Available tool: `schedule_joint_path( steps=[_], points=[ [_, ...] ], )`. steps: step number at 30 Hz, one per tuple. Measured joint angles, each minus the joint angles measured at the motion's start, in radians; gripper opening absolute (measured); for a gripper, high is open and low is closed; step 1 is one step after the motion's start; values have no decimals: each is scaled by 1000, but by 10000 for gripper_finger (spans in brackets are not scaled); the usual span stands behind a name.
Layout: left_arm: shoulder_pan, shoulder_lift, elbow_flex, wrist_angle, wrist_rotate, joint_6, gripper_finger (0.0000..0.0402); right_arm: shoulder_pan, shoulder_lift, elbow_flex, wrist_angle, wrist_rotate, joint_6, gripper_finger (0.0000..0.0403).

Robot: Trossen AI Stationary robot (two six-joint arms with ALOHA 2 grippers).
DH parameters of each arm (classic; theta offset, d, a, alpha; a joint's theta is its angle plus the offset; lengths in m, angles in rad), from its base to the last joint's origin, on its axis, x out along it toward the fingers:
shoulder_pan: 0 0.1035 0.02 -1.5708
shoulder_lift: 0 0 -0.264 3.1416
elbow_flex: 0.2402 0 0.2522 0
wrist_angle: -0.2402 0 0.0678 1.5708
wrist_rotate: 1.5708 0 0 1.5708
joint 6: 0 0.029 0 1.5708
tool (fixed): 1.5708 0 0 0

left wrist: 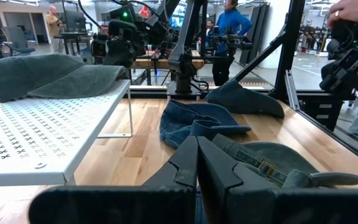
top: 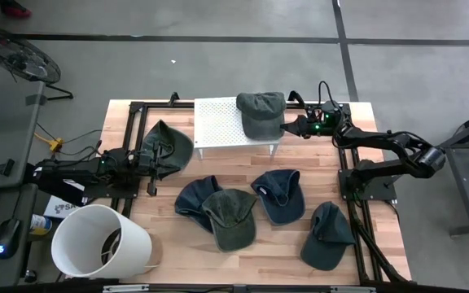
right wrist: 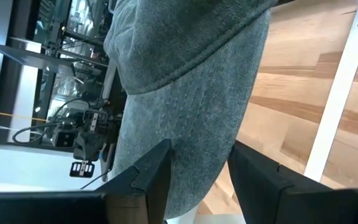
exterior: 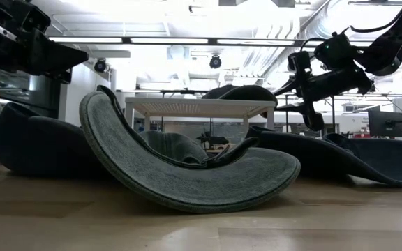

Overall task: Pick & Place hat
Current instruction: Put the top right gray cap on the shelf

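Note:
A grey-green cap (top: 261, 112) lies with its crown on the white perforated rack (top: 218, 126) at the table's far side. Its brim (right wrist: 191, 106) sticks out past the rack's right edge. My right gripper (top: 291, 126) is open and comes level from the right, with one finger above the brim and one below it. My left gripper (top: 151, 165) is shut with nothing between its fingers. It hovers at the table's left beside another green cap (top: 167, 146). My right gripper (right wrist: 199, 155) has the cap's brim (right wrist: 197, 124) in the gap between its open fingers, coming level from the table's right. I cannot tell whether either finger (right wrist: 157, 165) touches the brim. The cap rests on the rack.
Several more caps lie on the wooden table: dark blue (top: 195, 195), green (top: 230, 218), blue (top: 279, 195) and dark teal (top: 328, 234). A white bucket (top: 100, 242) stands at the near left corner. Black frame rails run along both sides. People stand in the room behind (left wrist: 229, 18).

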Motion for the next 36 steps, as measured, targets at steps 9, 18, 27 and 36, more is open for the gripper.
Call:
schedule_joint_path(
  steps=[9, 18, 27, 36],
  points=[
    [0, 0, 0, 0, 0, 0, 5, 20, 0, 0, 6, 21, -25, 63],
    [0, 0, 0, 0, 0, 0, 5, 50, 0, 18, 37, -13, -28, 9],
    [0, 0, 0, 0, 0, 0, 5, 67, 0, 71, -10, -167, -31, 3],
    [0, 0, 0, 0, 0, 0, 5, 85, 0, 75, -56, -233, -36, 1]
  ],
)
